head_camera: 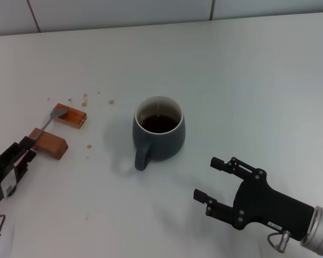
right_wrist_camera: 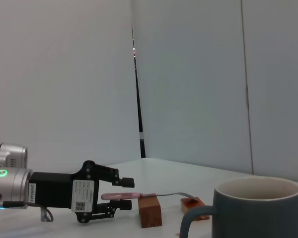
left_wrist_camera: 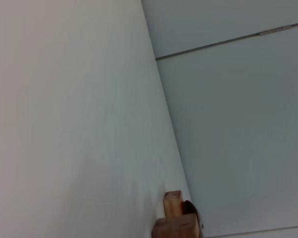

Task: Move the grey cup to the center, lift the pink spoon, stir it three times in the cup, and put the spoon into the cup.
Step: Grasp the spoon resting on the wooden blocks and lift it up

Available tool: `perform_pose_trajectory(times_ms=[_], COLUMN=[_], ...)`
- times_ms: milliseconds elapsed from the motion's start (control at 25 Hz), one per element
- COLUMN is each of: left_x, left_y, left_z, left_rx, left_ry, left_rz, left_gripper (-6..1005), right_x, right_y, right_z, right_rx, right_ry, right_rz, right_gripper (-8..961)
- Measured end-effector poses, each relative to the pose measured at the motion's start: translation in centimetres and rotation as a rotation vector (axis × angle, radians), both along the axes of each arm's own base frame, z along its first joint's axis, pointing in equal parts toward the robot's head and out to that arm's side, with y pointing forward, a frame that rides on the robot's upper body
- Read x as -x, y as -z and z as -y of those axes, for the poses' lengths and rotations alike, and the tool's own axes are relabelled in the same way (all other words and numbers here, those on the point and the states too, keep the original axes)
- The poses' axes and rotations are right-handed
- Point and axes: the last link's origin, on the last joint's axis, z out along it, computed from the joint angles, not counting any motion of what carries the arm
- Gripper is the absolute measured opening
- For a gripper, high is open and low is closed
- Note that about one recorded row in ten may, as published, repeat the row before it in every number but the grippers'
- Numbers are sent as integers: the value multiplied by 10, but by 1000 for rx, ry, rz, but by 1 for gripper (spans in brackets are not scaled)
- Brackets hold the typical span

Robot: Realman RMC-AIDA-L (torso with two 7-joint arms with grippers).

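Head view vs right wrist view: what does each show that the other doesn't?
Only the head view shows the dark liquid inside the grey cup, the brown crumbs on the table, and the right end effector, open, near the cup. Only the right wrist view shows the whole pink spoon handle between the left end effector's fingers. Both show the cup, blocks, spoon and left end effector.

grey-blue cup (head_camera: 160,134) — pink spoon (right_wrist_camera: 120,196) — brown blocks (head_camera: 49,143)
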Motion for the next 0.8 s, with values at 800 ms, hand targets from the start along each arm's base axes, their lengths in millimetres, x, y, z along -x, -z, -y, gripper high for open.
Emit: perform_pose_trajectory(times_ms=[800], left_x=[0], left_y=[1], left_z=[1], left_rx=[1], left_ry=[0], left_rz=[6], left_gripper=[408], right_x=[0], right_y=[-1], right_z=[1], right_rx=[0], right_ry=[-2], right_rz=[-3], right_gripper=[754])
